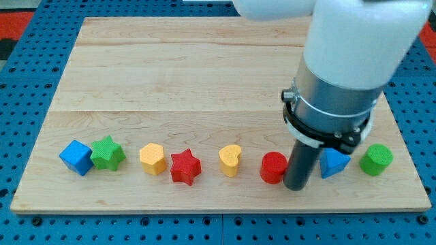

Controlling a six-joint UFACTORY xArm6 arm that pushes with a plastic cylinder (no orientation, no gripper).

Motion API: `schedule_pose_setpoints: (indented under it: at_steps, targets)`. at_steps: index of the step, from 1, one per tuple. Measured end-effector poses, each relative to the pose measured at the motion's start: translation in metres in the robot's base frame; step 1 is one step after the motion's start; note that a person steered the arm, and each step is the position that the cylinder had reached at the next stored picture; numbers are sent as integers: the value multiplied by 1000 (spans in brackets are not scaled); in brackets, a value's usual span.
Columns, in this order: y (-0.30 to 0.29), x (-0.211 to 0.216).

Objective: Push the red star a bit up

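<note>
Red star (184,167) near board (204,68) front edge, btwn yellow hexagon and yellow heart (153,158) (231,160). My tip (296,187) well right of it, touching red cylinder (274,167), blue triangle (334,163) just right. Bare rod, nothing gripped.

The board (204,75) is pale wood with a fine lengthwise grain, made of joined planks, its finish smooth and matt. Under it, at 9 o'clock and along 6 o'clock, a blue perforated base (20,82) looks like hard plastic. The 8 blocks, among them the red star (184,167) and the green cylinder (376,159), look like smooth matt painted solids. The rod (300,167) is dark and dull, below a grey metallic-looking collar (334,109) and a glossy white casing (361,34).
</note>
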State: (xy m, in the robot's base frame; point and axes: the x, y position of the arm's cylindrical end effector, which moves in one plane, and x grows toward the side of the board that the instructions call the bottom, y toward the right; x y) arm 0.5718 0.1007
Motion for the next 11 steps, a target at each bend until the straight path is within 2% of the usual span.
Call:
schedule_pose_setpoints:
  at_steps: [1,3,4,5,7,8,11]
  targets:
    - [-1,-13]
    - [-27,46]
    - [-90,46]
    - [-121,41]
    - [-123,1]
    - [-119,15]
    - [-165,33]
